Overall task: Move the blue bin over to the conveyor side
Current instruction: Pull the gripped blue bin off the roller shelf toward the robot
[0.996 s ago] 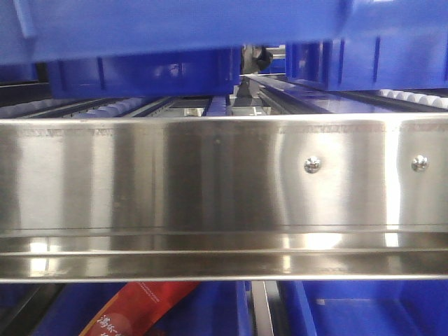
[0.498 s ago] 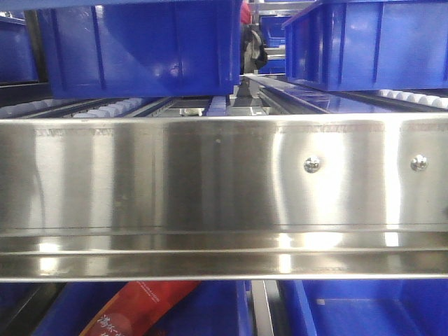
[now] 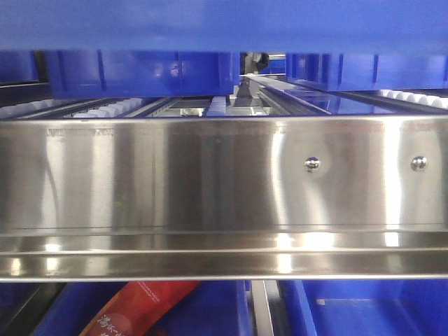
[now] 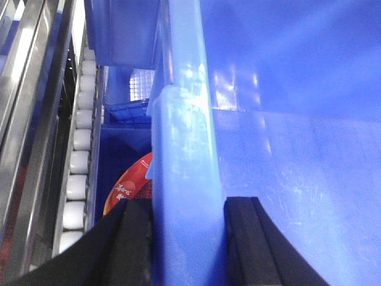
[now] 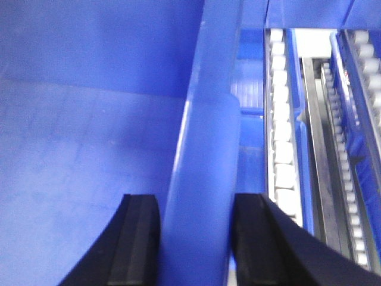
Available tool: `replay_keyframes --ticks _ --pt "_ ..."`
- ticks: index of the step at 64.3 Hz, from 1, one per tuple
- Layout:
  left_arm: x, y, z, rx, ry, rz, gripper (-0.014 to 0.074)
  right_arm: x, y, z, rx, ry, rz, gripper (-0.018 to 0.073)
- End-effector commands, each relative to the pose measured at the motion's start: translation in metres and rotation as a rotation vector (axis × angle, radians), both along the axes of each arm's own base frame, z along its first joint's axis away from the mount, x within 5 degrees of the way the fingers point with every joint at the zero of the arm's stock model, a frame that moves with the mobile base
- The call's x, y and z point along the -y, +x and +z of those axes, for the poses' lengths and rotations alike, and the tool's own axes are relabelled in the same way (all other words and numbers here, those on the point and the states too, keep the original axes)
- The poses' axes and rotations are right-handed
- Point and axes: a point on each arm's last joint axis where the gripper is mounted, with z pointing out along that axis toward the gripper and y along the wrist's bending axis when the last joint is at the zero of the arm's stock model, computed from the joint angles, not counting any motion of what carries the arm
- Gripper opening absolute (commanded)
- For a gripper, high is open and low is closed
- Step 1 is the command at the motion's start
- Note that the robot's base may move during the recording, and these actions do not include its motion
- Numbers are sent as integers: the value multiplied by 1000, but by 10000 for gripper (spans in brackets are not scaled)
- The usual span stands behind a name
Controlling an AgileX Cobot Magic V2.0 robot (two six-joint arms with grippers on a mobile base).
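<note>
The blue bin (image 3: 224, 24) hangs above the steel roller rack (image 3: 224, 182), its long axis lying across the front view; the left gripper (image 4: 187, 238) pinches one end rim, the right gripper (image 5: 193, 238) the opposite one (neither arm nearer); the conveyor is out of sight, so which way it lies cannot be told.

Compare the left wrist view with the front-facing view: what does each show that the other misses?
Only the left wrist view shows the left gripper, closed astride the rim of the blue bin. Only the front-facing view shows the two screws in the front rail of the steel rack. Both show the blue bin, the steel rack, white rollers and a red packet.
</note>
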Motion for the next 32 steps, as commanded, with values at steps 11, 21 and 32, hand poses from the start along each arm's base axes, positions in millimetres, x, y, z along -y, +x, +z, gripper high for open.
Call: replay_keyframes --ticks 11,21,32 --pt "-2 -8 -1 57 33 1 -18 5 -3 16 160 -12 -16 -79" --pt "-2 -8 -1 58 33 1 -18 5 -3 16 164 -11 -16 -79" --pt "-2 -7 0 71 33 3 -18 5 -3 16 164 -11 -16 -79"
